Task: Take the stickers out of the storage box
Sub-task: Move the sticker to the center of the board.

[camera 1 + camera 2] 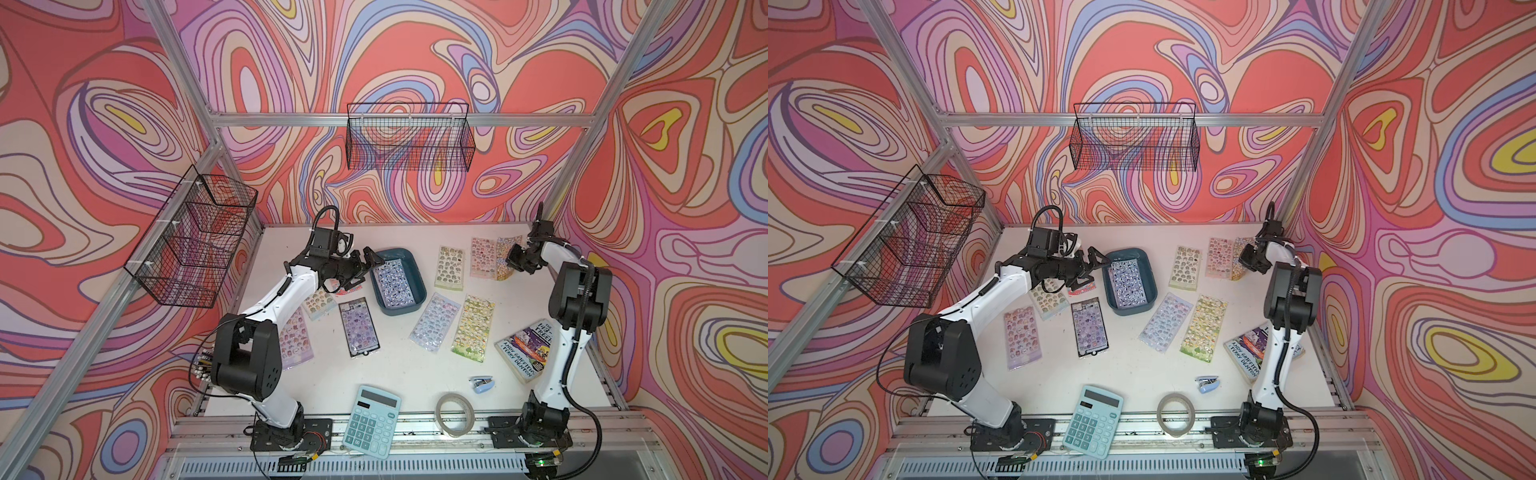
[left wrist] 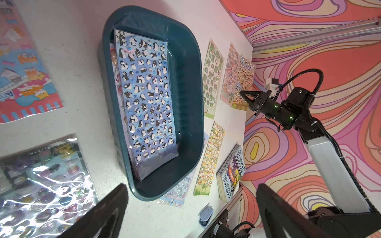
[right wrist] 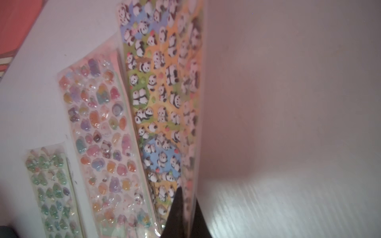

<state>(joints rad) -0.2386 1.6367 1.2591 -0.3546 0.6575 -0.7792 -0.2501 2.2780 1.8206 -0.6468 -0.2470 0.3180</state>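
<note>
– Left gripper [image 1: 365, 270]: what is it doing?
– Its jaws stand wide apart and empty, just beside the storage box [image 2: 185, 92], which sits toward the table's [image 1: 415, 374] far edge.
– And the stickers [image 1: 390, 286] inside?
– They form a thin stack topped by a glossy penguin sheet [image 2: 144, 99]. Its long axis follows the box's length, running roughly from far edge to near edge. The left arm is much the nearer.
– The other hand?
– The right gripper [image 3: 186, 197] is pinched on a panda sheet [image 3: 160, 82] by the far right corner.
– Textures?
– Smooth teal plastic with rounded corners, and slippery, puffy sheets lying flat.
</note>
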